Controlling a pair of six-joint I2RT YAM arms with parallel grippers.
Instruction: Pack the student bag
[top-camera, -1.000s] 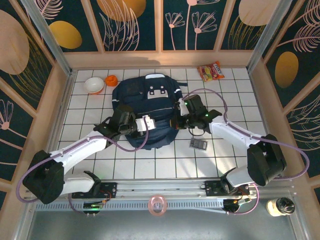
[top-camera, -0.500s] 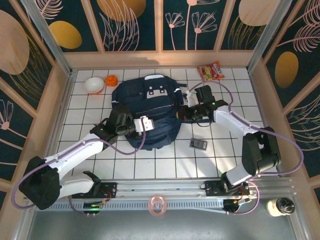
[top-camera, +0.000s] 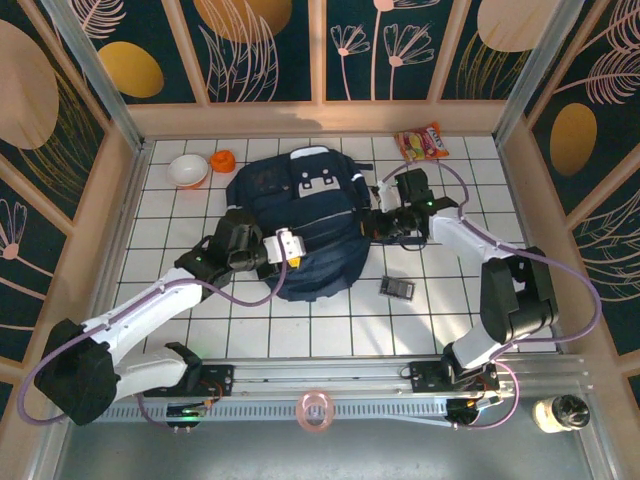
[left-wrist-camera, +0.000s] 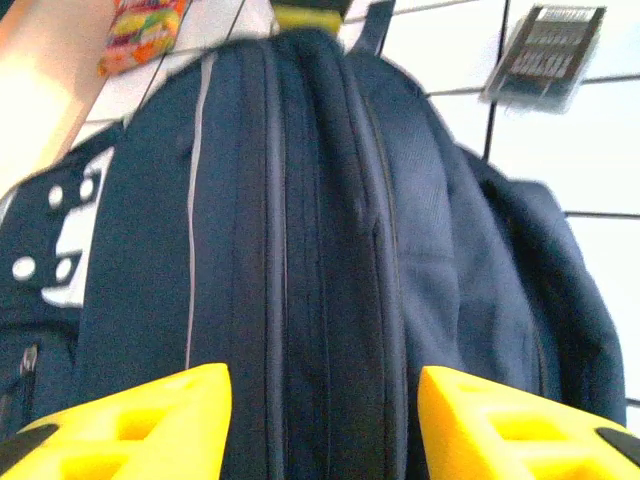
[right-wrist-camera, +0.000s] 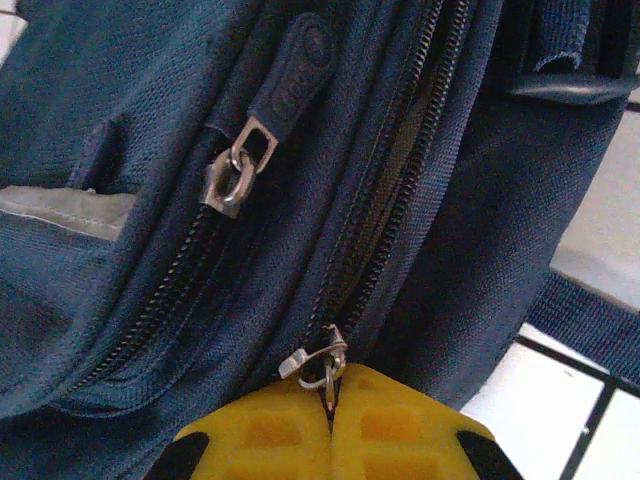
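At the centre of the white tiled table (top-camera: 330, 330) lies the large navy-blue fabric backpack (top-camera: 300, 215). At its eight o'clock edge, my left gripper (left-wrist-camera: 322, 395) has fingers parted, empty. At three o'clock, my right gripper (right-wrist-camera: 330, 405) is pinched closed on a small silver metal zipper pull (right-wrist-camera: 318, 365).

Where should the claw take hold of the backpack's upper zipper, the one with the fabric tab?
Probably the fabric tab on the student bag, not the small metal ring below it. The tab is long and flat, pointing up and right in the right wrist view, so come in from that free end and close across its flat faces.
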